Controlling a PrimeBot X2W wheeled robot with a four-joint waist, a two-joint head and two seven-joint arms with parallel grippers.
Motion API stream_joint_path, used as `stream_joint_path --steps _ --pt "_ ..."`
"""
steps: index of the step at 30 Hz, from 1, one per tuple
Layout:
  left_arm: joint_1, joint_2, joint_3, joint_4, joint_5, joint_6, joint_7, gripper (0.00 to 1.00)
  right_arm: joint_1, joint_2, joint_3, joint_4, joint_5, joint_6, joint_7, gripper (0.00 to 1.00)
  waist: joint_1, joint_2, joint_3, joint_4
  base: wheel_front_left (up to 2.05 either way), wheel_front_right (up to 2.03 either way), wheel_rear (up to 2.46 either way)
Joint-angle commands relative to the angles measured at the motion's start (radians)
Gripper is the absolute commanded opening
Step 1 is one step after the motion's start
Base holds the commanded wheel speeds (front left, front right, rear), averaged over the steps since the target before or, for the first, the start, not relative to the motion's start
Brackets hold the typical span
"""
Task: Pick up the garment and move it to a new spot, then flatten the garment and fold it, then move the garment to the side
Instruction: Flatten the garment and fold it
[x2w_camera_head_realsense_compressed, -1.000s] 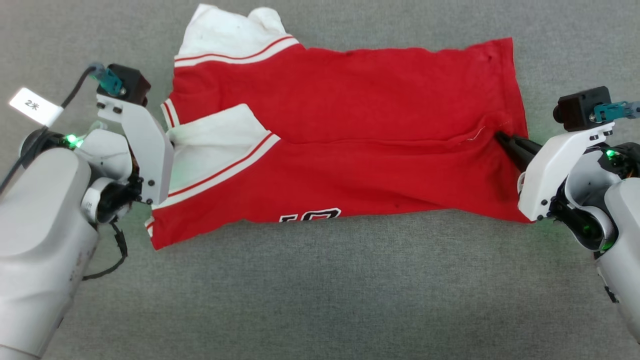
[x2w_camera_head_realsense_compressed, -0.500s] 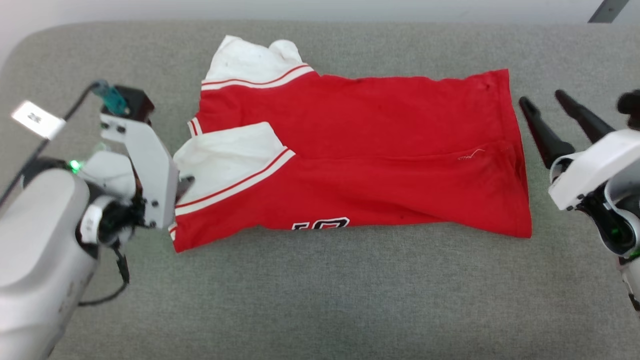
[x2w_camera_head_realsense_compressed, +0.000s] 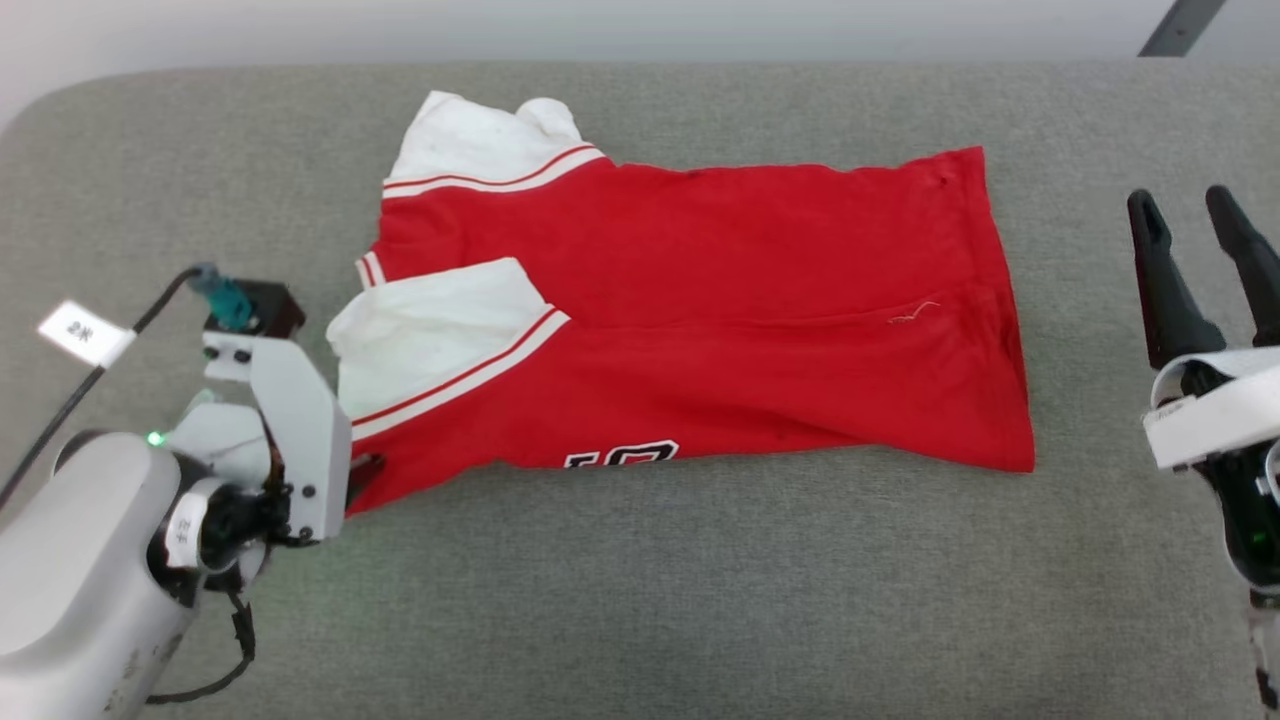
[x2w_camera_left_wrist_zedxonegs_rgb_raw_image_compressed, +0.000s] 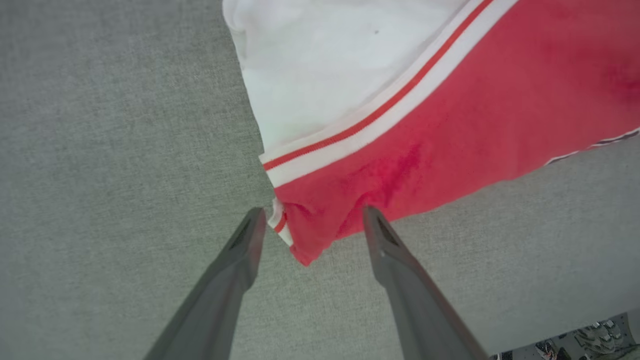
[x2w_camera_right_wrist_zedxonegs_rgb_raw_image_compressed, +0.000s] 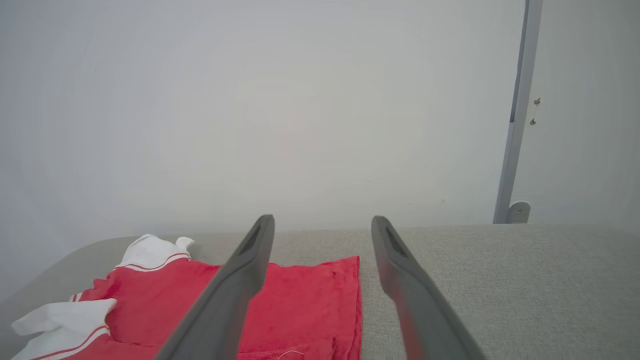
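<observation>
The garment (x2w_camera_head_realsense_compressed: 700, 300) lies on the grey padded surface (x2w_camera_head_realsense_compressed: 640, 600), folded lengthwise, with its white sleeves at the left and part of the black letters showing at its near edge. My left gripper (x2w_camera_head_realsense_compressed: 360, 475) sits at the garment's near-left corner. In the left wrist view that gripper (x2w_camera_left_wrist_zedxonegs_rgb_raw_image_compressed: 310, 217) is open, and the red corner with striped trim (x2w_camera_left_wrist_zedxonegs_rgb_raw_image_compressed: 300, 240) lies between its spread fingers. My right gripper (x2w_camera_head_realsense_compressed: 1185, 215) stands open, clear of the hem at the right. The right wrist view shows its fingers (x2w_camera_right_wrist_zedxonegs_rgb_raw_image_compressed: 322, 222) above the surface, with the garment (x2w_camera_right_wrist_zedxonegs_rgb_raw_image_compressed: 300, 300) lower left.
The grey surface has a rounded far-left corner (x2w_camera_head_realsense_compressed: 40, 100) and ends at a pale wall (x2w_camera_right_wrist_zedxonegs_rgb_raw_image_compressed: 300, 100). A metal post (x2w_camera_right_wrist_zedxonegs_rgb_raw_image_compressed: 517, 125) stands at the far right behind it. A tagged cable (x2w_camera_head_realsense_compressed: 85, 335) runs to my left wrist.
My right gripper has let go of the garment's right hem, opened and pulled away to the right. My left gripper slid down to the near-left corner. The head view has also shifted.
</observation>
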Motion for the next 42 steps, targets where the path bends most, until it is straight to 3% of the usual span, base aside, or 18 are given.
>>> stream_joint_path --steps 1,12,13,14,15,16,27,42 --pt "0.013 -0.002 0.002 0.006 -0.011 0.002 -0.004 1.00 0.013 0.006 -0.010 -0.009 -0.007 -0.002 0.004 1.00 0.0000 0.0000 0.007 -0.009 0.00 0.00 0.00" --pt "0.025 -0.043 0.021 0.197 -0.060 -0.013 -0.026 1.00 0.122 0.089 -0.110 -0.171 -0.060 -0.002 0.082 1.00 0.0000 0.0000 0.027 -0.049 0.00 0.00 0.00" --pt "0.026 -0.049 0.022 0.211 -0.065 -0.014 -0.024 0.93 0.129 0.095 -0.120 -0.177 -0.060 -0.002 0.091 1.00 0.0000 0.0000 0.028 -0.049 0.00 0.00 0.00" --pt "0.025 -0.054 0.020 0.221 -0.069 -0.021 -0.026 0.76 0.137 0.100 -0.126 -0.180 -0.059 -0.002 0.104 1.00 0.0000 0.0000 0.029 -0.049 0.00 0.00 0.00" --pt "0.025 -0.059 0.020 0.230 -0.076 -0.028 -0.028 0.17 0.146 0.102 -0.130 -0.184 -0.061 -0.002 0.121 1.00 0.0000 0.0000 0.029 -0.049 0.00 0.00 0.00" --pt "0.026 -0.064 0.021 0.240 -0.080 -0.033 -0.027 0.00 0.152 0.102 -0.133 -0.189 -0.064 -0.002 0.137 1.00 0.0000 0.0000 0.030 -0.048 0.00 0.00 0.00" --pt "0.008 -0.091 0.003 0.270 -0.075 -0.078 -0.050 0.00 0.180 0.083 -0.093 -0.158 -0.071 -0.002 0.396 1.00 0.0000 0.0000 0.034 -0.024 0.00 0.00 0.00" --pt "-0.034 -0.131 -0.022 0.276 -0.058 -0.109 -0.071 0.00 0.048 0.069 -0.025 0.087 -0.089 -0.002 0.624 1.00 0.0000 0.0000 0.070 0.035 0.00 0.00 0.00"
